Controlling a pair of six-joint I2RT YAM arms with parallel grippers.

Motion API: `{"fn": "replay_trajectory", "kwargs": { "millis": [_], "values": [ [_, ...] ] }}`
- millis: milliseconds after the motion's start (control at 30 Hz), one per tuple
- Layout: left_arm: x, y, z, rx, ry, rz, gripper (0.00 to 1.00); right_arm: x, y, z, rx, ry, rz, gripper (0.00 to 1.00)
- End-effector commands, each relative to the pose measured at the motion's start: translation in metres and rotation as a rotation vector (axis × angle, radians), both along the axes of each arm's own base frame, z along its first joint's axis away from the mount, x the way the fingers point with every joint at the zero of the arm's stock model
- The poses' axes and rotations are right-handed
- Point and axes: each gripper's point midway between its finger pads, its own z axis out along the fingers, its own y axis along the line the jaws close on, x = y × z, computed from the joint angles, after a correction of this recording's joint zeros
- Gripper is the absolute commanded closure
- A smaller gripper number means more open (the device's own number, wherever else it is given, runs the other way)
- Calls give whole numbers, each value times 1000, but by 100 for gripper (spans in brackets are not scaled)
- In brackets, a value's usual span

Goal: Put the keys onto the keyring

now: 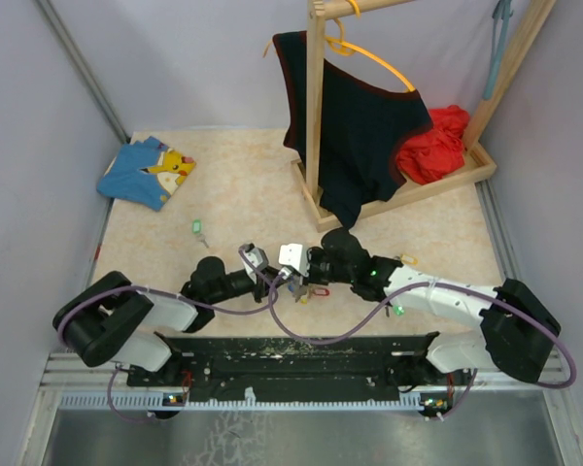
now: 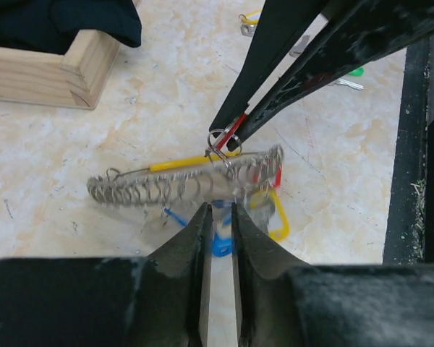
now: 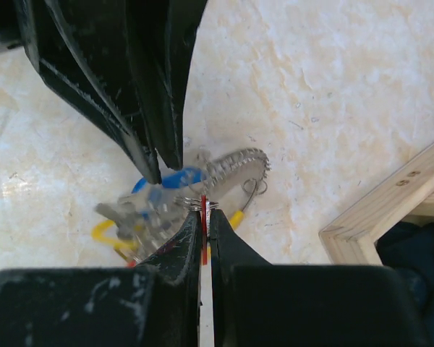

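The keyring (image 2: pixel 188 184), a silvery coiled chain on a yellow loop with blue, red and yellow tags, hangs blurred between both grippers just above the table. It also shows in the right wrist view (image 3: pixel 235 165) and in the top view (image 1: pixel 309 292). My left gripper (image 2: pixel 218 210) is slightly open in front of its blue tag (image 2: pixel 220 244). My right gripper (image 3: pixel 205 215) is shut on a red-tagged key (image 3: pixel 203 230), whose small split ring (image 2: pixel 218 137) sits against the chain. The grippers meet tip to tip at the table's near middle, the left (image 1: pixel 275 281) beside the right (image 1: pixel 297 283).
A green key (image 1: pixel 199 229) lies on the left and a yellow key (image 1: pixel 408 259) near the right arm. Another green tag (image 2: pixel 355 71) lies beyond the right gripper. A wooden rack (image 1: pixel 316 107) holds a dark shirt and red cloth (image 1: pixel 435 146). Blue cloth (image 1: pixel 146 172) lies far left.
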Motion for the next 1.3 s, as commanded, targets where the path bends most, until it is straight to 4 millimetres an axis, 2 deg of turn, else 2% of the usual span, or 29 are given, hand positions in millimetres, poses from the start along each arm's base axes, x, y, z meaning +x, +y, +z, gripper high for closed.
{"fn": "replay_trajectory", "kwargs": {
  "millis": [0, 400, 467, 533, 600, 900, 1267],
  "values": [
    [2, -8, 4, -16, 4, -21, 76, 0, 21, 44, 99, -66, 47, 100],
    [-5, -11, 22, -52, -15, -59, 62, 0, 26, 35, 79, -47, 34, 100],
    [-8, -11, 23, -56, -9, -72, 59, 1, 27, 34, 77, -44, 27, 100],
    [-10, -11, 23, -59, 3, -79, 52, 1, 28, 33, 75, -44, 24, 100],
    [-12, -11, 22, -61, 13, -82, 51, 3, 27, 31, 72, -44, 17, 100],
    [-3, -15, 17, -56, 69, -48, 52, 3, 30, 34, 80, -42, 7, 100],
    [8, -21, 7, -22, 76, -38, 70, -3, 31, 41, 100, -34, 25, 100]
  ]
}}
